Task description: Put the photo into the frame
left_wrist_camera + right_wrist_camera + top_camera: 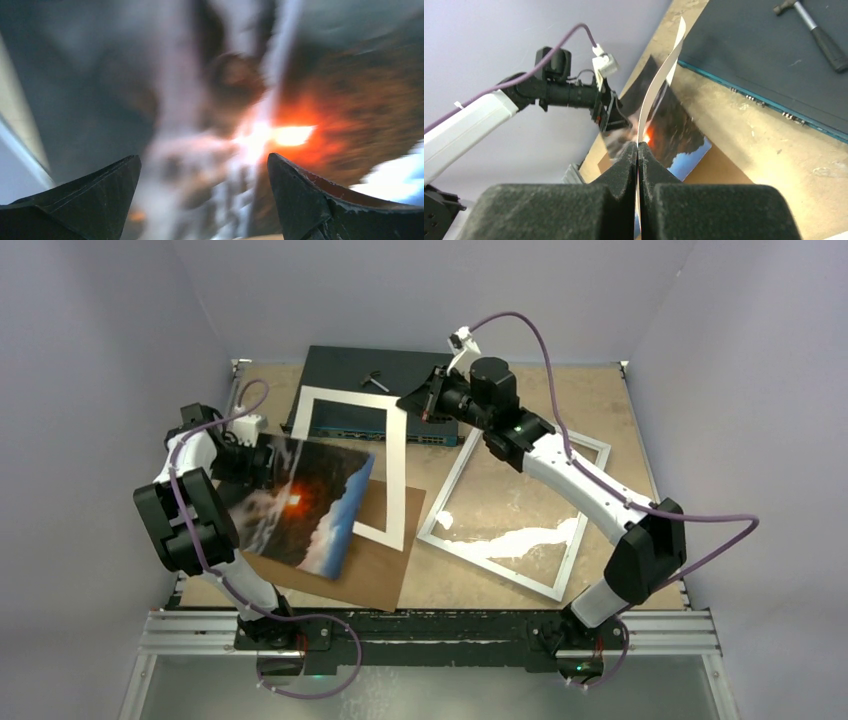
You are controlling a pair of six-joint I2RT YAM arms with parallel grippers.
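Near left: brown backing board (pixel 385 560) flat on table; photo (pixel 300 505) over it, tilted, left edge raised beside left gripper (pixel 202 156). Left jaws spread wide, blurred photo face filling view beyond them; contact with print cannot be told. Near right: frame (pixel 490 568) flat on table, glass bare, photo not in it. Between them: white mat (pixel 396 480), far corner pinched in right gripper (pixel 637 150), jaws closed on its thin edge. Far: dark network switch (pixel 350 365), small hammer (pixel 814 25) on top
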